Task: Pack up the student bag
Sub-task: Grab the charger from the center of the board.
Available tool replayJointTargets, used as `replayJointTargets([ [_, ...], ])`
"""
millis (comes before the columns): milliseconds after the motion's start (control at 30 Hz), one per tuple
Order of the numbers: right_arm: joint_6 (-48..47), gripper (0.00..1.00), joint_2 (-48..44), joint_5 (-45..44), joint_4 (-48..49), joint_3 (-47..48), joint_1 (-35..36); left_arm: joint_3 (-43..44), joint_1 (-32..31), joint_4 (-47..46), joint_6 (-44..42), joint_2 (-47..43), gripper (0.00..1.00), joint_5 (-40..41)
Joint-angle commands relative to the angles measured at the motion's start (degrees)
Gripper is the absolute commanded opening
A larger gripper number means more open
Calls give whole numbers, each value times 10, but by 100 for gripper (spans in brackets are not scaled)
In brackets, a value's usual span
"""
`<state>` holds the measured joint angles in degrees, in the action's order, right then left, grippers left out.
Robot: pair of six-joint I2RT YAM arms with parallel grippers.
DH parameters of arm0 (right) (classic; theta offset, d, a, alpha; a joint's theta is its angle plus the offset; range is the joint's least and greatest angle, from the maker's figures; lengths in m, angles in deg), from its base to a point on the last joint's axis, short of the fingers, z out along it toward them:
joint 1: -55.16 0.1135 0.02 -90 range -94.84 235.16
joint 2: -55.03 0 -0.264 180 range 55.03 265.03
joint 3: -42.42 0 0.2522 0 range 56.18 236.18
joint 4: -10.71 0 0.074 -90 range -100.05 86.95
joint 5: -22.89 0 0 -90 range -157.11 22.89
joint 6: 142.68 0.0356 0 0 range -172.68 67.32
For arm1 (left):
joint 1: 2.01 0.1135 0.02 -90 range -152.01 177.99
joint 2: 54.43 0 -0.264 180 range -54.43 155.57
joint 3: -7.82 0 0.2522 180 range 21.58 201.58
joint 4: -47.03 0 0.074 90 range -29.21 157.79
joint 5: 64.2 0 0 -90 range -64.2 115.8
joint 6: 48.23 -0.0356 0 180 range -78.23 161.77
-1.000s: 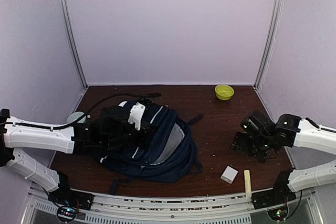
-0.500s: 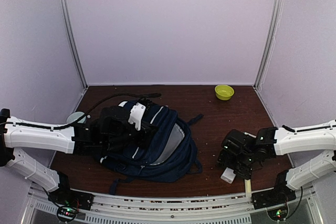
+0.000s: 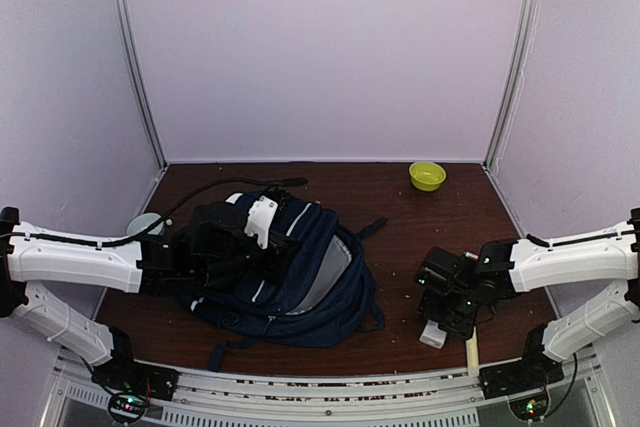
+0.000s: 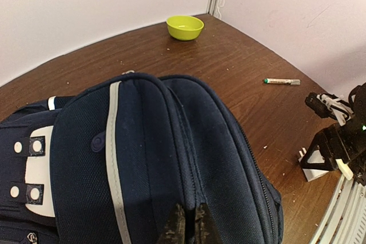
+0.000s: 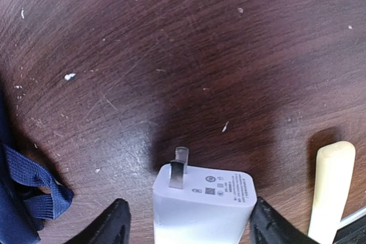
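Note:
The student bag [image 3: 310, 277], navy with a pale stripe, lies left of centre on the table; up close it is a navy bulk [image 4: 143, 152]. My left gripper [image 3: 258, 245] is shut on a ridge of the bag's fabric, its tips [image 4: 187, 221] pinching a seam. A white charger plug [image 3: 434, 334] lies near the front edge. My right gripper [image 3: 447, 315] hangs over it, open. In the right wrist view the charger [image 5: 203, 204] sits between the fingers [image 5: 117, 224], with a gap on the left side and the right finger close against it.
A cream stick [image 5: 329, 187] lies just right of the charger, also near the front rail [image 3: 471, 347]. A green bowl [image 3: 427, 175] sits at the back right. A marker [image 4: 281, 81] lies on the wood. A bag strap [image 5: 34, 190] lies left of the right gripper.
The right arm has swung left and down toward the front edge until it straddles the charger, and its jaws have narrowed. The left arm and the bag have not moved.

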<state>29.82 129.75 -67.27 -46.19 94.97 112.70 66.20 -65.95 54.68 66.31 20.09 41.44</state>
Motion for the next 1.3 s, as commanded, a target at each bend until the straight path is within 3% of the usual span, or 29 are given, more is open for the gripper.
replayJointTargets([
  [0,-2,67,4,-22,-12,6,4,9,-2,-56,-7,-6,0,-5],
  [433,-22,56,24,-17,-6,7,7,6,-2,-56,-4,-7,0,-5],
  [533,-25,43,21,-19,-6,9,9,5,-2,-55,-3,-7,0,-5],
  [667,-37,11,15,-24,-9,18,10,5,-2,-57,-3,-5,0,-6],
  [700,-42,8,15,-28,-12,23,10,6,-2,-56,-3,-5,0,-7],
  [867,-68,7,9,-61,-57,61,10,4,-2,-55,-2,-8,0,-6],
  [933,-82,1,3,-78,-69,78,10,3,-2,-54,-2,-9,0,-6],
  [1267,-140,0,-58,-123,-35,133,10,0,-2,-53,0,-15,0,-6],
])
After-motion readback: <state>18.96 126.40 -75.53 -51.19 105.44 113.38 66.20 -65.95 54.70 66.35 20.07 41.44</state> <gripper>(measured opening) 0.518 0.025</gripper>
